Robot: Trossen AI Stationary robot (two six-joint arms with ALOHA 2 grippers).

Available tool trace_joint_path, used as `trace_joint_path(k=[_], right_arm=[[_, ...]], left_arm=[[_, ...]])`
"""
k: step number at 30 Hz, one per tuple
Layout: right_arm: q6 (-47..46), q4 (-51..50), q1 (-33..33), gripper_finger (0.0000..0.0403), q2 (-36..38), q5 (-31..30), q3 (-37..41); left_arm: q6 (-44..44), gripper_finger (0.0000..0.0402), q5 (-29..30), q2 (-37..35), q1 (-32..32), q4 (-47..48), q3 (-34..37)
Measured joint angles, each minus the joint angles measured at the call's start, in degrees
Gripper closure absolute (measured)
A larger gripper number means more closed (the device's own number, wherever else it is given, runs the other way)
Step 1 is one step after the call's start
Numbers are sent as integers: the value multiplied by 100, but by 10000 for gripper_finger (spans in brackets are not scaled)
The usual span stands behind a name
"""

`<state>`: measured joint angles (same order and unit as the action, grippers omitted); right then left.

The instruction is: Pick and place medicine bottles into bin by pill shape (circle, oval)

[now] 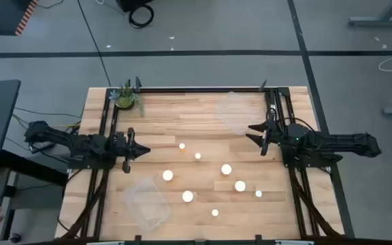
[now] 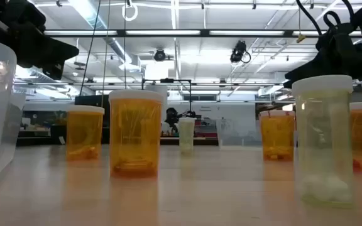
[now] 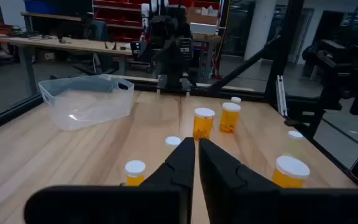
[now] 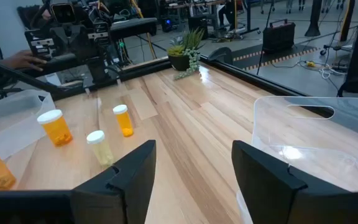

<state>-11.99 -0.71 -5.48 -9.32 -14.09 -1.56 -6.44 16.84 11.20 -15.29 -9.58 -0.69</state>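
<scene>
Wooden desk [image 1: 196, 116] fills the centre of the high view, framed by dark rails. Eight medicine bottles [image 1: 226, 169] show as white caps in the lower middle of that frame: two small ones upper left of the cluster, three larger ones across the middle, and three toward the bottom right, though the smallest caps are hard to count for certain. All stand apart from one another with bare wood between them. Two clear bins sit on the desk: one bin [image 1: 148, 202] at the lower left, another bin [image 1: 237, 112] at the upper right. A small potted plant [image 1: 125, 98] stands in the upper left corner. The left gripper [image 1: 141, 150] hovers at the left edge, fingers closed and empty. The right gripper [image 1: 252, 133] hovers at the right edge, fingers half open, holding nothing.
</scene>
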Motion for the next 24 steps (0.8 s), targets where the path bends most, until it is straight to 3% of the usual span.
trace_joint_path(k=[24], right_arm=[[0,0,-2,185,0,0,-1]], left_arm=[[0,372,1,2,-1,0,1]])
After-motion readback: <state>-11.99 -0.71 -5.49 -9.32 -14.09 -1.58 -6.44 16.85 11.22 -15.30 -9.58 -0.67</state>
